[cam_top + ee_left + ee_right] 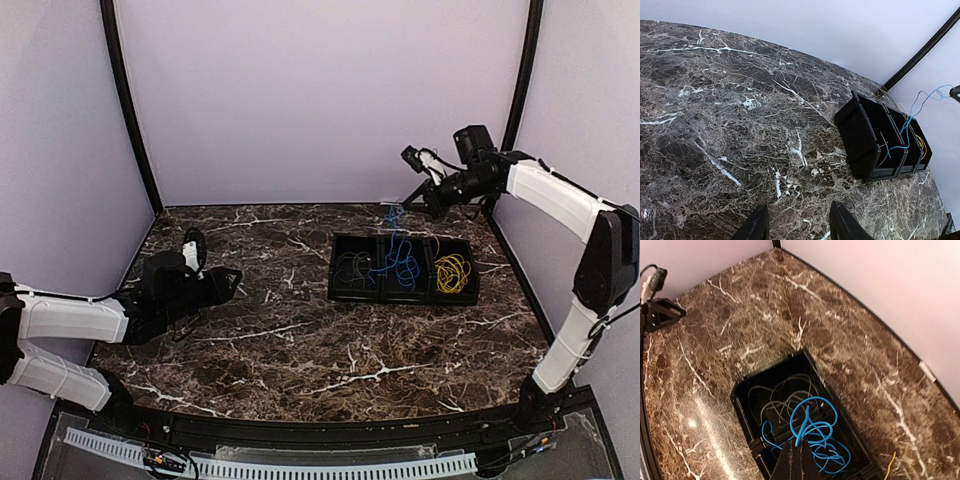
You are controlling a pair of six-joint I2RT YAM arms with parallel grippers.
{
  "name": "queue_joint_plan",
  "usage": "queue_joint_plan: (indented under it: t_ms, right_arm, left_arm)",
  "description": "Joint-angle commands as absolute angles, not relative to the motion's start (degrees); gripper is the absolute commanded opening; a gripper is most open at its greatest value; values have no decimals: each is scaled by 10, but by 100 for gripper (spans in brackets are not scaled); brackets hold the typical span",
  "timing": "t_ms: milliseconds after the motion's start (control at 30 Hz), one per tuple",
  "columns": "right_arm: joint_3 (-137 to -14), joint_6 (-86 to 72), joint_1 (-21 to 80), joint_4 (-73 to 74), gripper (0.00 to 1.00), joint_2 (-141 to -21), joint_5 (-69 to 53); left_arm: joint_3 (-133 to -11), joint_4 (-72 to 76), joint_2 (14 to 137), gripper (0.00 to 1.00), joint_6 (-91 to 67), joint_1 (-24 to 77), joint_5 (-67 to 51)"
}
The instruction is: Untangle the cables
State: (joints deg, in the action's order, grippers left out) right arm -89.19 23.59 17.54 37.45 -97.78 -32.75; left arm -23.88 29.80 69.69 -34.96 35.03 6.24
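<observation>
While most of the blue cable lies coiled in the middle compartment of the black tray, one strand rises to the right gripper, whose fingers are closed on it above and behind the tray. Grey cable fills the left compartment and yellow cable the right. In the right wrist view, blue loops overhang the divider toward the grey, but whether the two interlock cannot be told. Step in hand, as judged: drawing the blue cable free. This would be done well by a slow, near-vertical lift, with a firm hold on so thin a wire — watching that no grey or yellow loop climbs with it and that the tray, probably light, does not tip or drag. Left gripper hovers low over the marble tabletop, well apart from the tray, fingers spread and empty — free to steady the tray wall if needed.
</observation>
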Motion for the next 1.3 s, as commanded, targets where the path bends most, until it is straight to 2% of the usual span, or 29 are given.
queue_joint_plan:
  t_ms: [0,200,600,900,1133,1200,1267]
  right_arm:
    - [-962,218,171,385,0,-927,-379]
    - [-961,222,171,381,0,-915,-356]
    - [-882,272,171,357,0,-915,-286]
    - [-818,293,171,326,0,-981,-255]
    - [-835,288,171,349,0,-1062,-232]
    - [-844,287,171,363,8,-1067,-236]
    - [-854,284,171,379,24,-1058,-241]
  left_arm:
    - [-229,308,699,43,-353,349,62]
    - [-229,315,704,43,-358,349,56]
    - [-225,305,693,43,-356,349,60]
    - [-223,301,687,43,-359,349,59]
    - [-222,289,671,43,-359,349,64]
    - [-222,283,666,43,-356,349,67]
    - [-226,276,662,43,-351,348,68]
